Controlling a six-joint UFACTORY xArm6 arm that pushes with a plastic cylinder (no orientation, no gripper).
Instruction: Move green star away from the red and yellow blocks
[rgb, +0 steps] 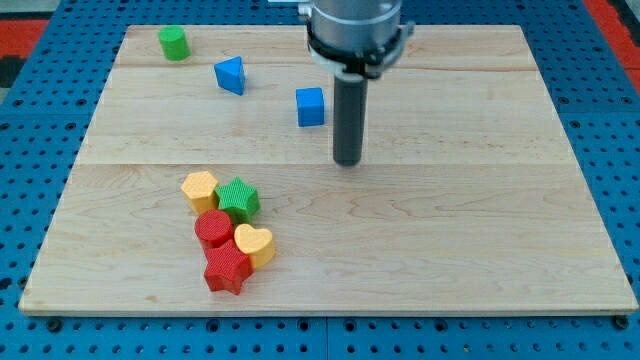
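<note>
The green star lies at the lower left of the wooden board. It touches a yellow hexagon-like block on its left and a red cylinder just below it. A yellow heart and a red star sit below those, all in one tight cluster. My tip is on the board up and to the right of the green star, well apart from it, with the dark rod rising toward the view's top.
A blue cube sits just left of the rod. A blue triangle block and a green cylinder lie near the top left. The board's edges drop to a blue perforated surface.
</note>
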